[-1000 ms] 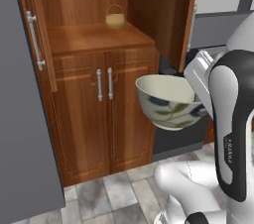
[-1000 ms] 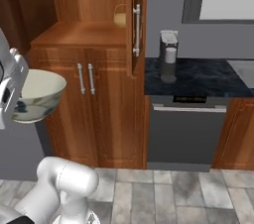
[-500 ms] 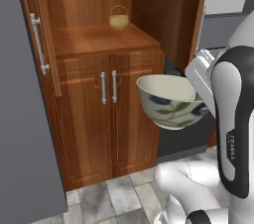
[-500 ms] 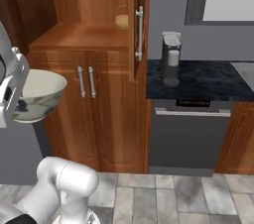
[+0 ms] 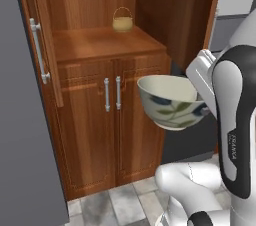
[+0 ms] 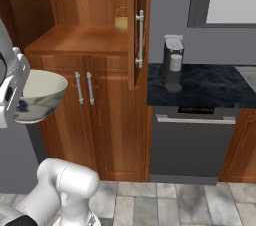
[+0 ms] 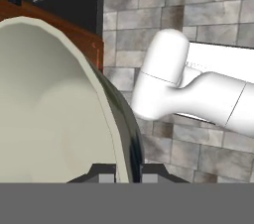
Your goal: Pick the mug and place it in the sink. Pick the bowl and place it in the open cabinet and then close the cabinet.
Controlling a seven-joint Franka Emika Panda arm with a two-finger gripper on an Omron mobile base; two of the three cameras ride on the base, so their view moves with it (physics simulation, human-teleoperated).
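Warm brown wood is surrounding the scene: the tall wooden cabinet (image 5: 100,40) with panelled doors and long silver bar handles is standing open, its middle shelf (image 6: 80,39) bare apart from a small woven basket with a handle (image 5: 122,20) sitting at the back. Compared with a second ago, the whole cabinet is appearing larger and shifted across both base views, while the bowl is keeping its place beside the arm, so the base is likely driving closer (the furniture itself is not moving). The wide cream-white ceramic bowl with a dark blue-green leaf pattern (image 5: 171,101) is hanging upright in the air in front of the lower double-door cupboard (image 5: 112,120), below the level of the open shelf and well apart from it. In the hand view, the fingers (image 7: 108,175) are pinched nearly closed on the bowl's rim, one inside and one outside the wall. To the right in the right base view, a dark stone table (image 6: 200,85) is carrying a grey coffee machine (image 6: 173,69). Judging from this, the carry is under way; the bowl needs raising to shelf height before it can go in, and the door is yet to be closed.
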